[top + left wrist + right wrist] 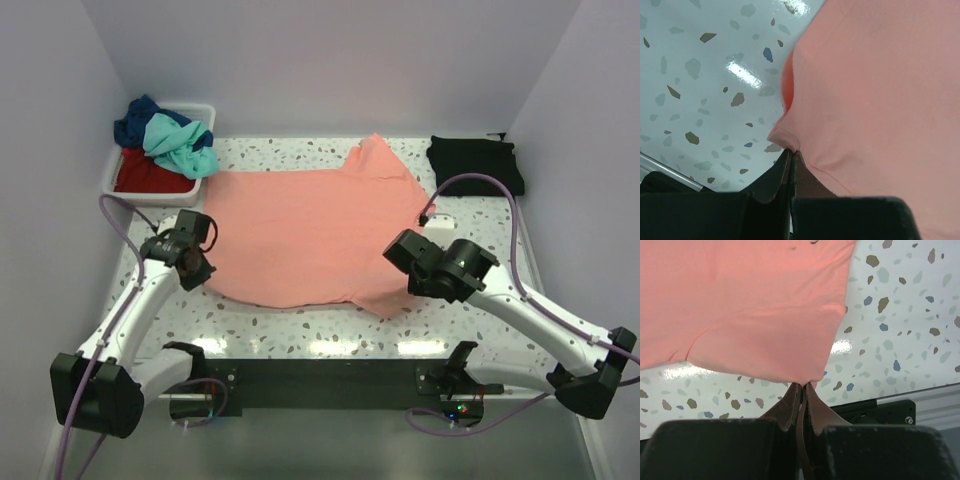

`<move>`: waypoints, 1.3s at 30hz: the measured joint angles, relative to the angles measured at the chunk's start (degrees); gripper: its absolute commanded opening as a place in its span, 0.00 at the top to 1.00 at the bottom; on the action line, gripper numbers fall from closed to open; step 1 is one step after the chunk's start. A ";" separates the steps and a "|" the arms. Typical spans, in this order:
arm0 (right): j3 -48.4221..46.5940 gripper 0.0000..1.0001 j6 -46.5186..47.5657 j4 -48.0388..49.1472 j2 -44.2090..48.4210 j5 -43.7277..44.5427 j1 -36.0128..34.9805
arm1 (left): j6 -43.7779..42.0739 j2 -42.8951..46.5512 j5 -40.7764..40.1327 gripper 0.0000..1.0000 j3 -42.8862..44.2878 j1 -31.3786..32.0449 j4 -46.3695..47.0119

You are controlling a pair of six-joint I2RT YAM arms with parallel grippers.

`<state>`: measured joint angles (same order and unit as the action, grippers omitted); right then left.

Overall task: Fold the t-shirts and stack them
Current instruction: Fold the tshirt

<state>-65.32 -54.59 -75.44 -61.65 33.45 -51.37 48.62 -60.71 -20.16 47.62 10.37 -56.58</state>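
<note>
A salmon-pink t-shirt (310,230) lies spread across the middle of the speckled table. My left gripper (193,262) is shut on its near left hem corner (785,139), which is lifted a little off the table. At the shirt's near right corner, the sleeve edge (810,377) is pinched in my right gripper (412,268), which is shut on it. A folded black t-shirt (476,163) rests at the back right. Teal (180,143), navy blue (135,122) and red (148,175) t-shirts are heaped in the bin at the back left.
The white plastic bin (205,110) stands at the back left corner of the table. White walls close in the table on the left, back and right. A black rail (330,372) runs along the near edge between the arm bases.
</note>
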 measured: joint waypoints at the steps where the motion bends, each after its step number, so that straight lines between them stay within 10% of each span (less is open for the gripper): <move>1: -0.22 1.00 0.46 0.31 -0.66 0.44 0.02 | -0.04 -0.55 -0.09 1.00 0.33 0.07 0.17; 39: -5.66 1.00 26.88 30.01 -23.02 -5.88 31.61 | -0.15 -26.77 -10.51 1.00 15.85 -1.79 10.05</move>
<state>-70.98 -27.70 -45.43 -84.66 27.57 -19.77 48.47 -87.48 -30.68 63.46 8.58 -46.52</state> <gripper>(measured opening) 0.018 0.016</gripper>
